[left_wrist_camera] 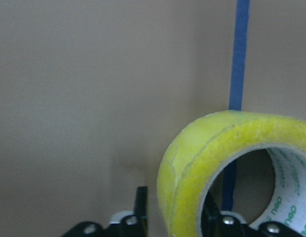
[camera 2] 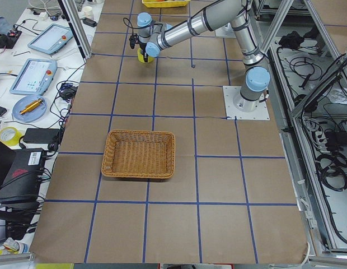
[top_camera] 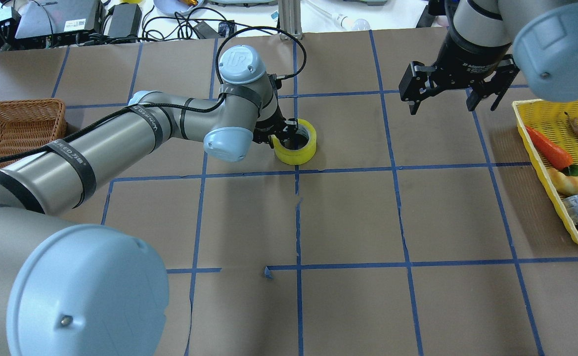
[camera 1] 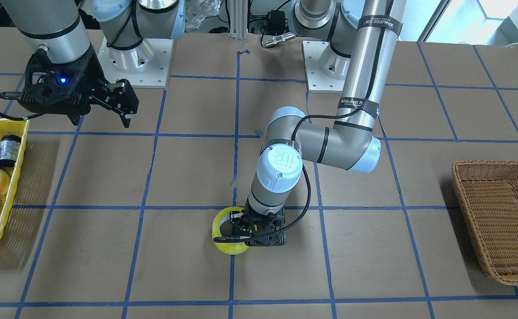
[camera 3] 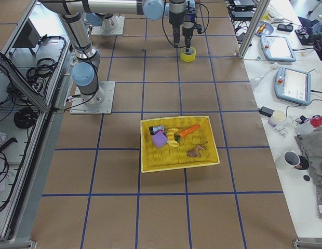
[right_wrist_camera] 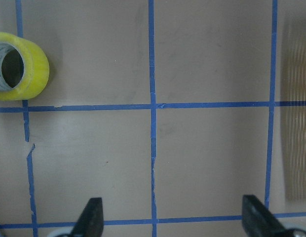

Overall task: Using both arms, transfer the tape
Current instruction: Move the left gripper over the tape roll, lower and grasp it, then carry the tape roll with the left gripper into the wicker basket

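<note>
The yellow tape roll (top_camera: pixel 298 155) lies flat on the brown table, just across the middle blue line; it also shows in the front view (camera 1: pixel 230 249) and in the right wrist view (right_wrist_camera: pixel 34 74). My left gripper (top_camera: pixel 285 136) is down on it, with the jaws narrowed around the roll's near wall. In the left wrist view, one finger is inside the ring and one is outside. A thin gap shows between the outer finger and the tape (left_wrist_camera: pixel 192 163). My right gripper (top_camera: pixel 442 106) is open and empty, raised above the table near the yellow basket.
A yellow basket (top_camera: pixel 541 163) at the robot's right holds a toy carrot, a croissant, a purple block and a small jar. A brown wicker basket (top_camera: pixel 17 101) stands at the robot's left. Blue tape lines grid the table.
</note>
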